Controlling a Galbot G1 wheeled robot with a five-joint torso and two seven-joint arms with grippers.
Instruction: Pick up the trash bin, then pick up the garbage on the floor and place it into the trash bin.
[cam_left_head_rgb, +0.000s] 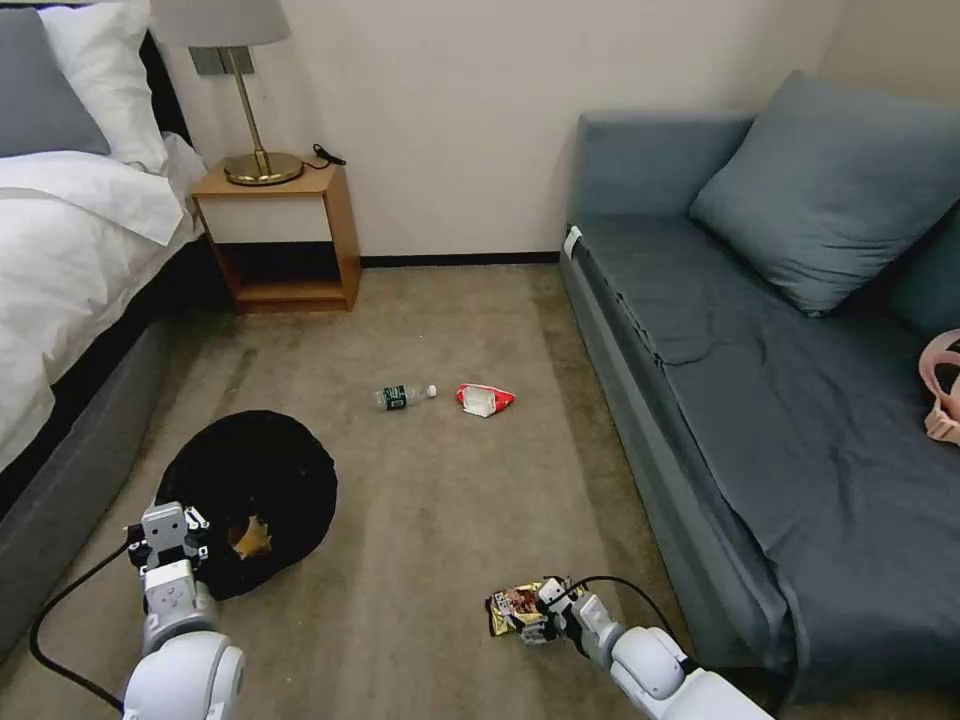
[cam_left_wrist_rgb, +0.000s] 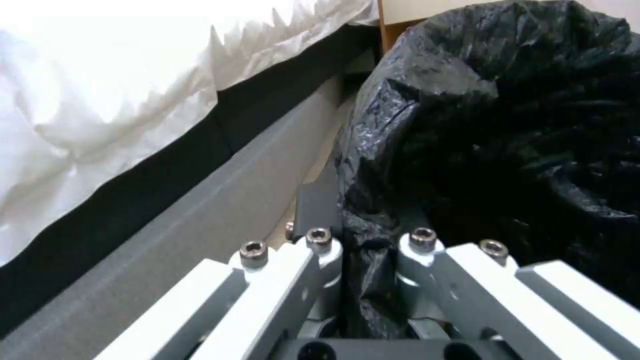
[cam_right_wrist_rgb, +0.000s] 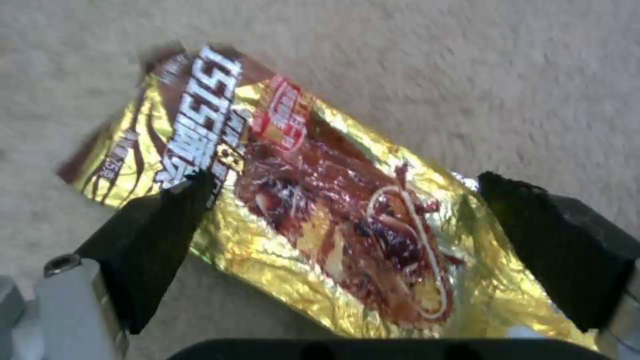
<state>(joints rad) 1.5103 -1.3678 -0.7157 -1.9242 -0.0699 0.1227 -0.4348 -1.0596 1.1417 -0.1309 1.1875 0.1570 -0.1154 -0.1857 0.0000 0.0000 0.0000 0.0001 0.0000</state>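
Two grippers busy: my left gripper (cam_left_head_rgb: 168, 527) pinches the trash bin (cam_left_head_rgb: 262, 478) rim beside the bed (cam_left_head_rgb: 60, 250), my right gripper (cam_right_wrist_rgb: 347, 225) spread wide astride the gold-brown snack wrapper (cam_right_wrist_rgb: 320, 210) on the carpet (cam_left_head_rgb: 430, 520) (bottle (cam_left_head_rgb: 404, 396), red-white snack bag (cam_left_head_rgb: 484, 399) untouched), so next comes closing and lifting.

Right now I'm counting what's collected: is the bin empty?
Not empty: the bin, held at its rim by the left pincer, has a brown paper piece inside.
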